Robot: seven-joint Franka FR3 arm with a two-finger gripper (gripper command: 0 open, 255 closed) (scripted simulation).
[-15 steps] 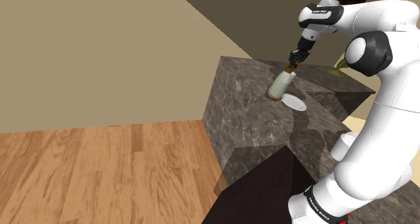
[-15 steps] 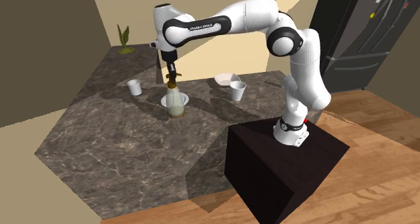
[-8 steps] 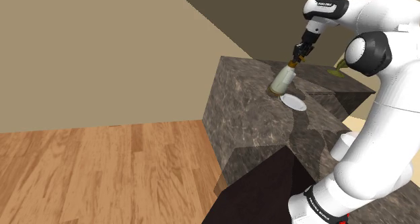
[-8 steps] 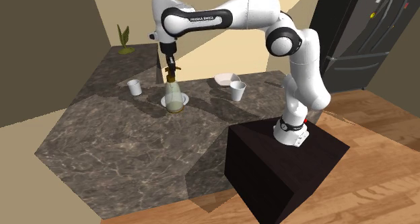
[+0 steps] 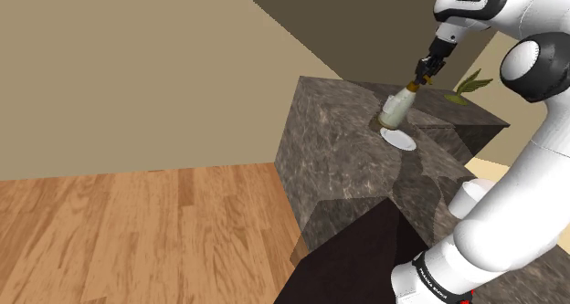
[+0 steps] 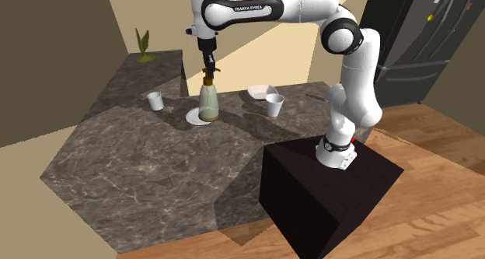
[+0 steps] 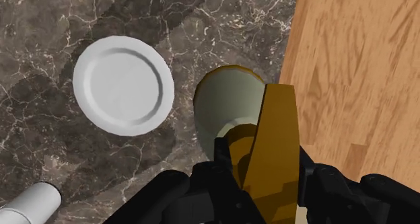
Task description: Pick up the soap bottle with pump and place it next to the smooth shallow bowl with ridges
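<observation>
Dark marble surface (image 5: 347, 156) against tan walls in the shoulder view. The claw (image 5: 423, 74) is clamped on the pump top of the soap bottle (image 5: 395, 108), which hangs tilted just above a white shallow dish (image 5: 399, 140). A plant (image 5: 466, 85) sits behind.

Over to the second exterior view: the bottle (image 6: 207, 103) looks upright under the claw (image 6: 208, 65), its base overlapping the dish (image 6: 193, 119). A white bowl (image 6: 262, 91) and a white cup (image 6: 273, 104) wait well off to that view's right, and another cup (image 6: 156, 101) to its left.

Wrist view now: black fingers (image 7: 336, 189) pinch the brown pump (image 7: 272, 148), with the pale bottle body (image 7: 229, 101) beside the dish (image 7: 123, 85), near the surface's edge. I cannot tell whether the base touches the marble.
</observation>
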